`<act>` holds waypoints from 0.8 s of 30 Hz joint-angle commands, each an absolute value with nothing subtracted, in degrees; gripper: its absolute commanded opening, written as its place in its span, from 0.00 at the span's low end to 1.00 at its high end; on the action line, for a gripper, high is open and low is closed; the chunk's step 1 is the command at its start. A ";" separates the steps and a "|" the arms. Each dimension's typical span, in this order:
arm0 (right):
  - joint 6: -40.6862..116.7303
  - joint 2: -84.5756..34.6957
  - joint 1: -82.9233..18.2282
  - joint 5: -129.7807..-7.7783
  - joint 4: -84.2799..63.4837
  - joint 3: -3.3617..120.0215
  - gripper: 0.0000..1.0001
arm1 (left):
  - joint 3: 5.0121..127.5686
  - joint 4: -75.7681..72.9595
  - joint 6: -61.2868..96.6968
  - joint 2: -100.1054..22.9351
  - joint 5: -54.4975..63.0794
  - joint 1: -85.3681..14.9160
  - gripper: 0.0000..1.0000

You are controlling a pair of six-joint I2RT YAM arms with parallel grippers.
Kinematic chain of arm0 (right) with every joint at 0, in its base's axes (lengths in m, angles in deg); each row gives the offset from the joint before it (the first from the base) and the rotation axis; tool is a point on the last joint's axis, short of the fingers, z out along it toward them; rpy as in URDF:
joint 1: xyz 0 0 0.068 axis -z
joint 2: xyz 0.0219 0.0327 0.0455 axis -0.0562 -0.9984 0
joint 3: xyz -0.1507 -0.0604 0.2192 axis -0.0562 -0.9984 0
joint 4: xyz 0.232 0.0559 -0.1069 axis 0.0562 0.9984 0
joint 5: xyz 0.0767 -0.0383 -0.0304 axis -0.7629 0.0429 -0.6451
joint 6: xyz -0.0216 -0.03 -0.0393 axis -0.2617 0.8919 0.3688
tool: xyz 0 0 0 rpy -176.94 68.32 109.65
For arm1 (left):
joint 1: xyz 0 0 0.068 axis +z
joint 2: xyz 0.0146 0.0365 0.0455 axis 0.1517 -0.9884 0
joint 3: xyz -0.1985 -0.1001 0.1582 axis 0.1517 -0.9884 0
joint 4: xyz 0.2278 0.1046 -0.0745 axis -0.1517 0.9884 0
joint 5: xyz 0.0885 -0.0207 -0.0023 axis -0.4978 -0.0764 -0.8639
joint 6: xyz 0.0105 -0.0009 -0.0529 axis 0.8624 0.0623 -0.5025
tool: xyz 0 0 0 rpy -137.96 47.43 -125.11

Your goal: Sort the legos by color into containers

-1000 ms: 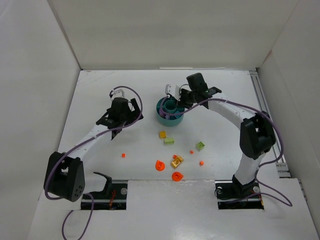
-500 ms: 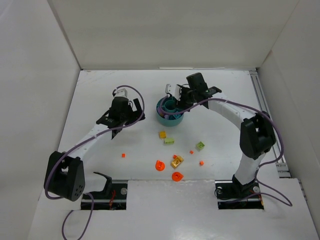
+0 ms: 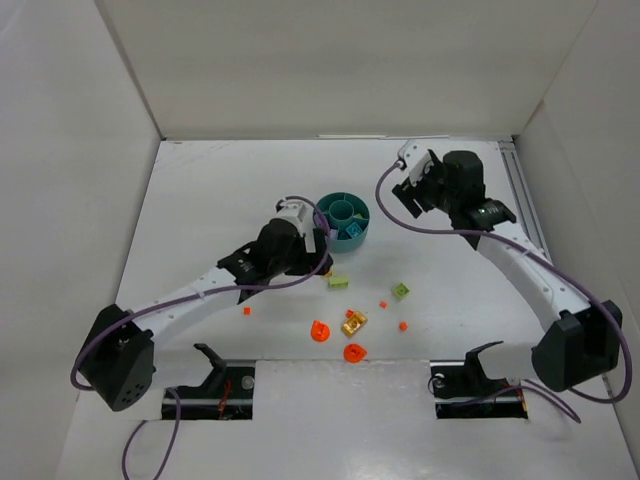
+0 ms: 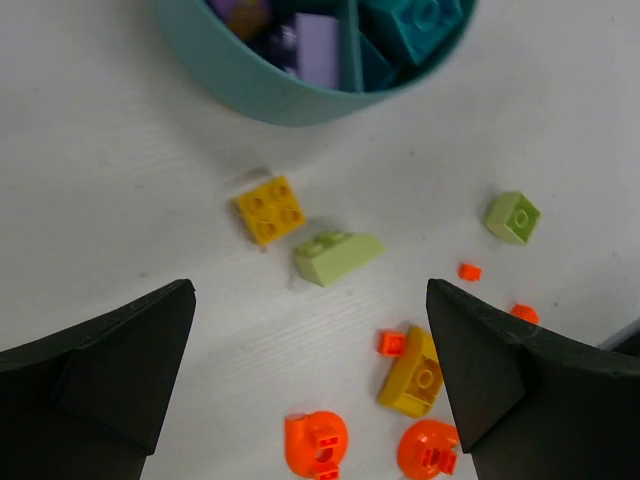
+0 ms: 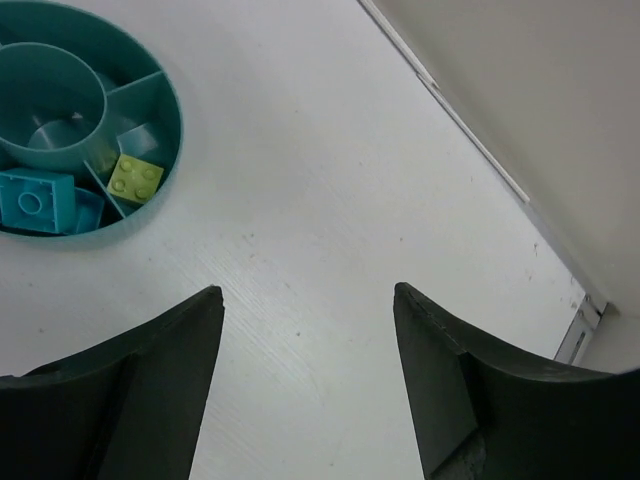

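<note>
dish: teal dish on table; separate sections hold purple pieces, turquoise brick, lime green brick | loose: yellow brick just beside lime slope piece, whose long axis runs across the left wrist view; gold brick near | left gripper: spread wide, holding nothing, above both | right gripper: spread wide, holding nothing, beside dish

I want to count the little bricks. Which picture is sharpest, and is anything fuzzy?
Left wrist view: the yellow brick shows its studs, but the bricks, dish and table look soft. Right wrist view: sharpest, the dish is crisp, the right fingers dark and fuzzy. Top external view: evenly lit, but the loose bricks look tiny.
</note>
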State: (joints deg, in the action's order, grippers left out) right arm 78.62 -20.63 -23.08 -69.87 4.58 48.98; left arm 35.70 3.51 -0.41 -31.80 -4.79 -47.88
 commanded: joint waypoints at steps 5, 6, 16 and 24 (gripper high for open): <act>71.38 -12.51 -20.45 -69.84 0.61 41.06 0.76 | 42.79 2.27 -6.22 -43.76 -7.30 -59.51 1.00; 71.38 -11.89 -19.84 -69.84 1.13 40.53 0.76 | 44.20 4.98 -7.18 -45.43 -9.92 -60.31 0.99; 70.85 -7.14 -16.84 -70.37 1.66 38.07 0.78 | 50.98 10.54 -12.90 -55.82 -16.19 -62.34 0.92; 70.24 -8.20 -15.70 -72.04 0.08 37.54 0.79 | 53.35 13.35 -15.36 -59.95 -19.52 -64.18 0.85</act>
